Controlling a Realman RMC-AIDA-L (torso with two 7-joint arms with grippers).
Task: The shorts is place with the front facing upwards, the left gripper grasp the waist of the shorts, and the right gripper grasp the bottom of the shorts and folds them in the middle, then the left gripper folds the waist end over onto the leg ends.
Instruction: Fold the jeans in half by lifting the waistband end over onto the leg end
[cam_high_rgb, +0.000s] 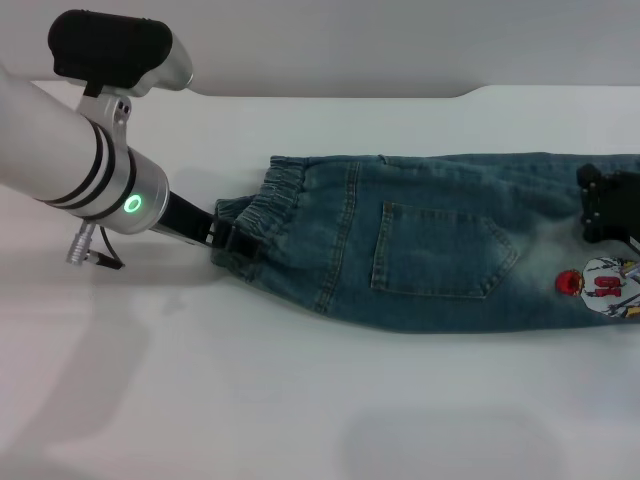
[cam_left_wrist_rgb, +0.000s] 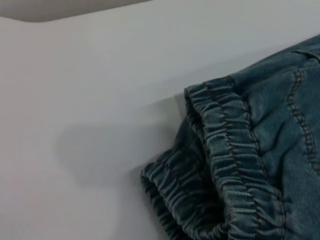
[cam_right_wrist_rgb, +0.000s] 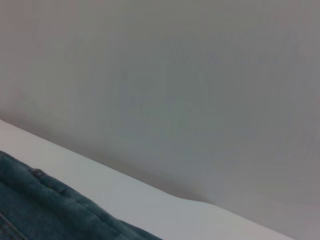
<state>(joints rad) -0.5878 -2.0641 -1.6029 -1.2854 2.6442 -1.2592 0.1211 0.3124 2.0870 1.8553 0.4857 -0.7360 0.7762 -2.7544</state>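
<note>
Blue denim shorts lie on the white table, folded lengthwise, with a pocket and a cartoon print facing up. The elastic waist points left and the leg ends reach the right edge of the head view. My left gripper is at the near corner of the waist, its black fingers open at the bunched waistband. My right gripper sits over the leg ends at the far right. The right wrist view shows only a denim edge.
The white table spreads in front of and behind the shorts. Its far edge meets a grey wall. Nothing else lies on it.
</note>
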